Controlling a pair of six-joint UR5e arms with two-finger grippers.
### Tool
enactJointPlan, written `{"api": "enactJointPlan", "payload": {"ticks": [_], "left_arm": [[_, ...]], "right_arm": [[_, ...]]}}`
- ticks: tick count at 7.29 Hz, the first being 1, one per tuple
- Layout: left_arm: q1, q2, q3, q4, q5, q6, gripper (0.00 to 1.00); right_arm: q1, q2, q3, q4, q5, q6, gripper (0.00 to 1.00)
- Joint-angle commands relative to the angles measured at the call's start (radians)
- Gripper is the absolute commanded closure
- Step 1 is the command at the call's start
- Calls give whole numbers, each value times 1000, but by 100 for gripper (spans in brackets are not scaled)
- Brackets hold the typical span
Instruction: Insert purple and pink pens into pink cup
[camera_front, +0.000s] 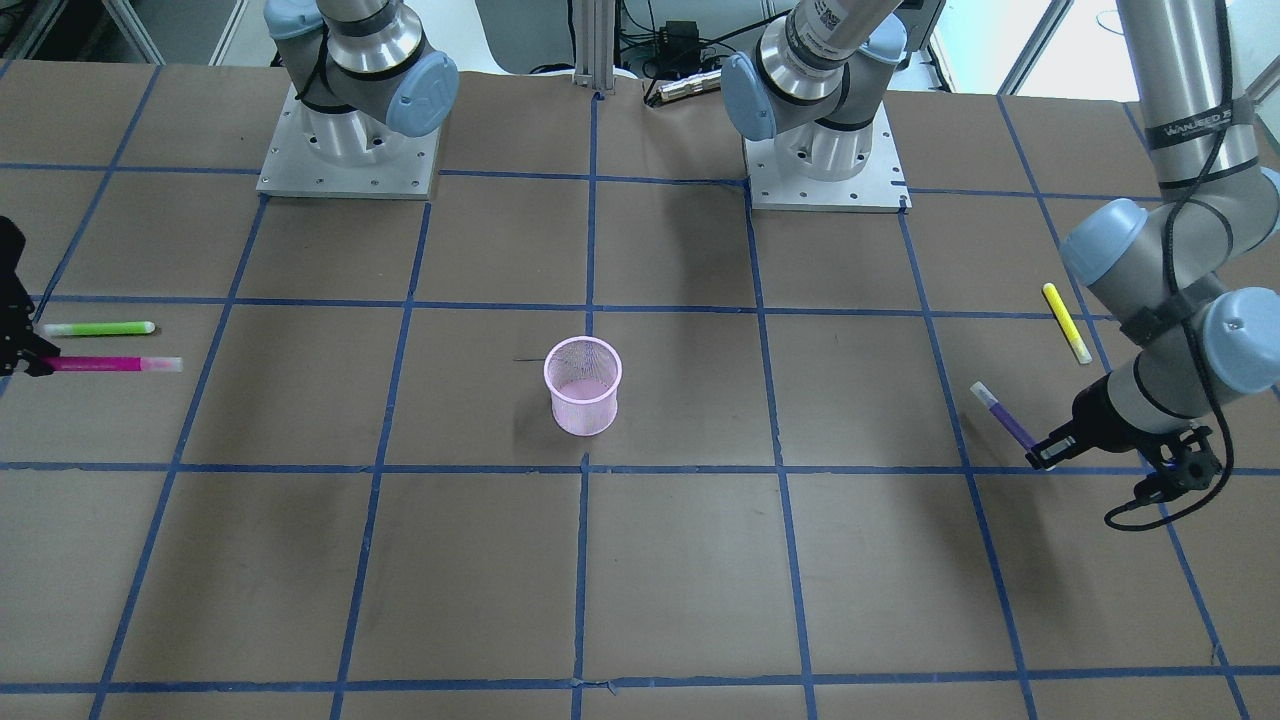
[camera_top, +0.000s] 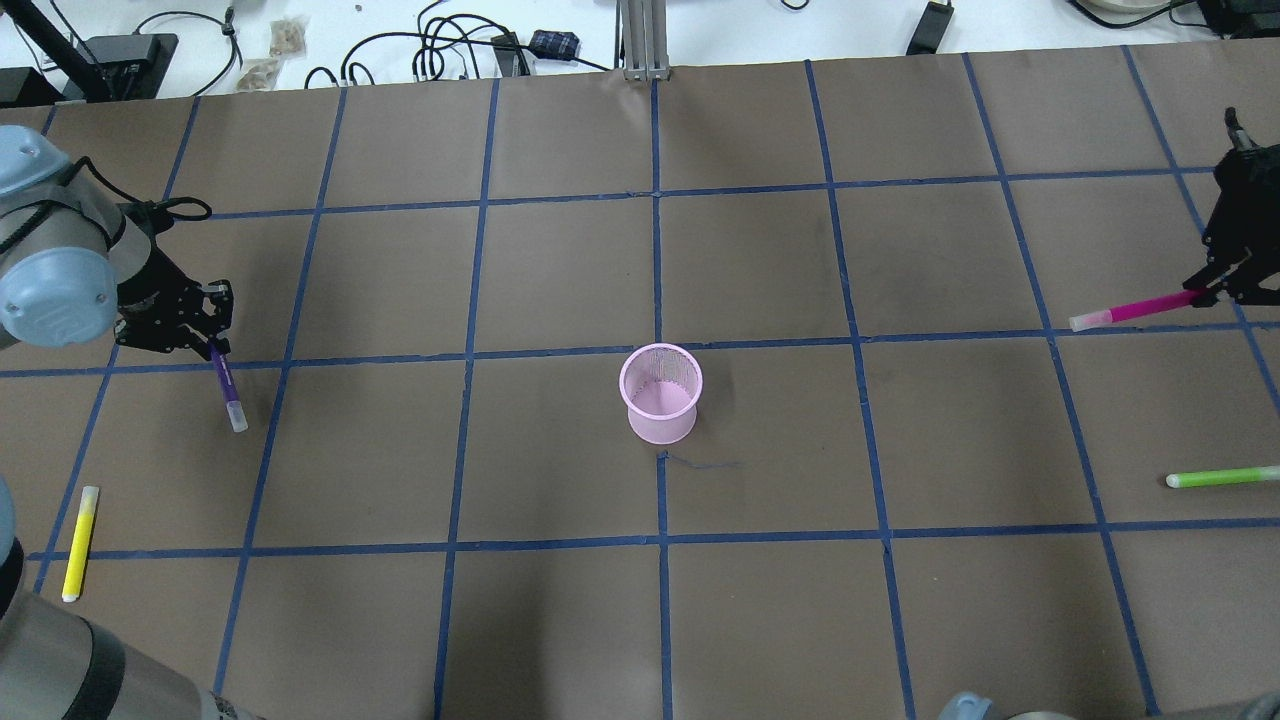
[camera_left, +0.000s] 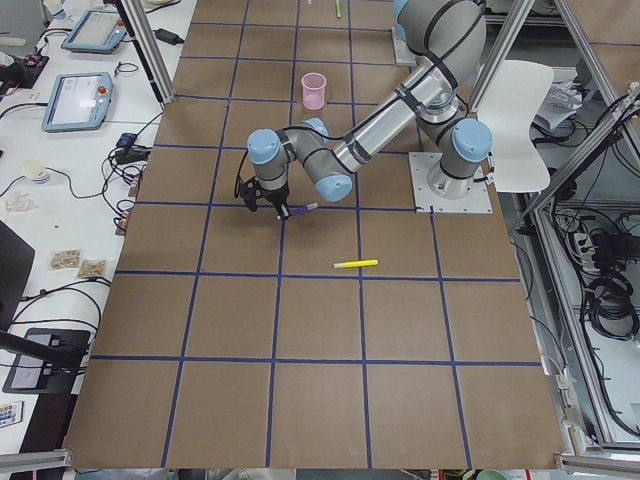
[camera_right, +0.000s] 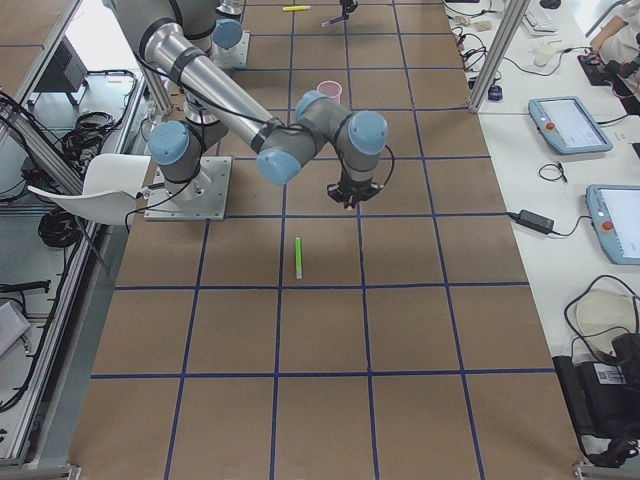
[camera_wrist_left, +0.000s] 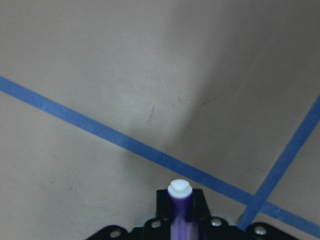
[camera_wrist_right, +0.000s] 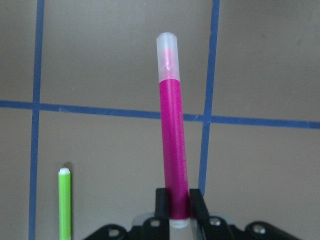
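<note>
A pink mesh cup (camera_top: 659, 392) stands upright at the table's middle, also in the front view (camera_front: 582, 384). My left gripper (camera_top: 210, 345) is shut on the end of a purple pen (camera_top: 226, 385), held tilted off the table at the left; it shows in the front view (camera_front: 1006, 420) and the left wrist view (camera_wrist_left: 179, 207). My right gripper (camera_top: 1205, 293) is shut on the end of a pink pen (camera_top: 1135, 309) at the far right, which points toward the cup; it also shows in the right wrist view (camera_wrist_right: 173, 150) and the front view (camera_front: 110, 364).
A yellow pen (camera_top: 80, 541) lies on the table at the near left. A green pen (camera_top: 1222, 477) lies at the near right, beside the pink pen in the right wrist view (camera_wrist_right: 64, 202). Blue tape lines grid the brown table (camera_top: 560, 280).
</note>
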Motion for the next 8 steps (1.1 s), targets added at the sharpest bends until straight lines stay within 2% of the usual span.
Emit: {"api": "enactJointPlan", "payload": {"ticks": [1, 3, 4, 5, 7, 8], "left_arm": [[-44, 43, 59, -12, 10, -1, 100], [-73, 71, 62, -8, 7, -2, 100], [-82, 86, 62, -8, 10, -2, 100], [-96, 97, 62, -5, 13, -2, 100], [-115, 105, 63, 4, 12, -2, 100], [-121, 106, 63, 8, 10, -5, 100]], "right_arm": [[246, -87, -5, 36, -101, 228, 100], [454, -103, -6, 47, -149, 503, 100], [550, -95, -18, 36, -199, 553, 100], [639, -85, -26, 36, -203, 655, 100], [794, -39, -31, 25, -203, 894, 100], [859, -8, -31, 0, -261, 945, 100]]}}
